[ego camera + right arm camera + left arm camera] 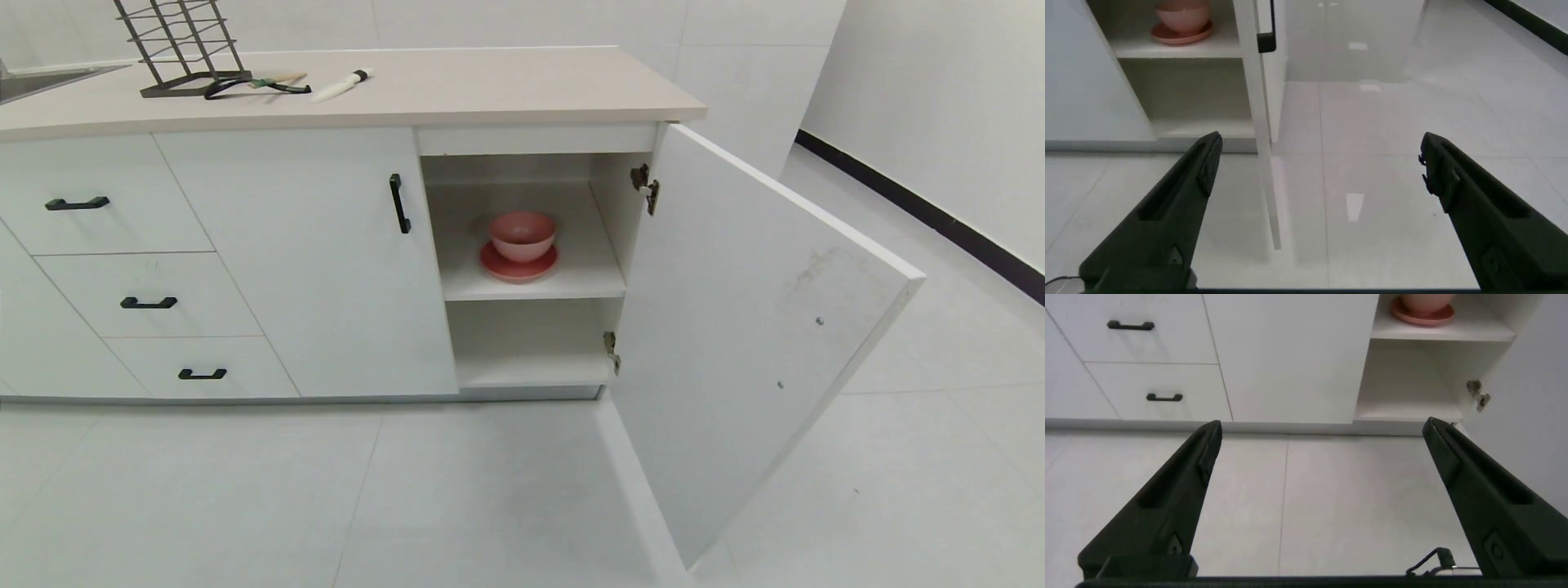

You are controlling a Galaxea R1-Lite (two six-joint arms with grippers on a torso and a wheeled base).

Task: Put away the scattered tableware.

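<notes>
**Currently: both grippers empty, bowl and plate on the shelf**

Left gripper [1323,429] and right gripper [1321,140] hang over the floor, fingers [1176,498] spread wide, nothing held. The pink bowl [522,234] sits on the pink plate [518,265] on the upper shelf [580,282], cabinet door [735,327] open. Two utensils [343,84] lie flat on the tabletop [506,82] beside the rack [180,49]. I judge them light, stiff and thin, so I'd pinch across the handle. The bowl looks smooth and likely slippery; I'd grip it at the rim.
</notes>
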